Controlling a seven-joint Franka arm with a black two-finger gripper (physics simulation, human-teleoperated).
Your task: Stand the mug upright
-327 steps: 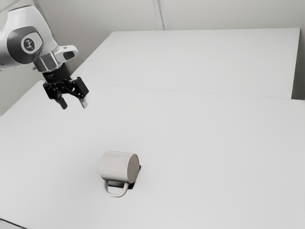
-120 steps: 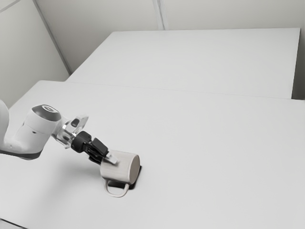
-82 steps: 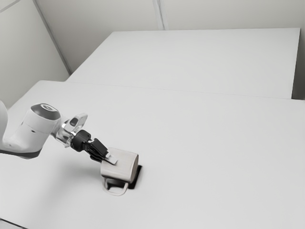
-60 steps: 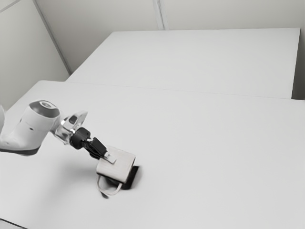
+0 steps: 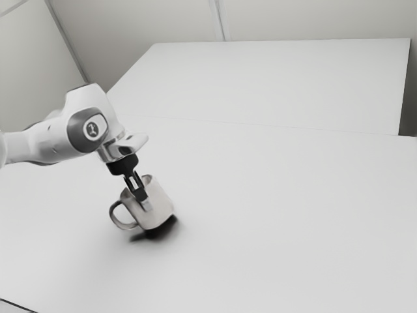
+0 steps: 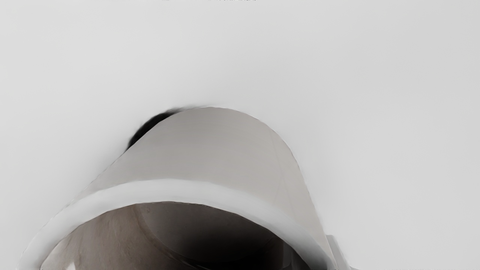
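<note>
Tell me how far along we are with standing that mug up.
Done, it seems: the pincer has the wall of the mug between its fingers. In hand: the turn upright looks partway; the rim slants upward and the body leans, with a dark shadow beneath. Left: straighten the mug, seat its base flat on the table, then let go.

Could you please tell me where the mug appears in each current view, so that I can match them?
Exterior view: the mug is left of centre, tilted, at the tips of the jaws.
Wrist view: the mug shows its open mouth toward the camera, its wall between the jaws.
Shared landmark: the dark shadow by the mug's base.
</note>
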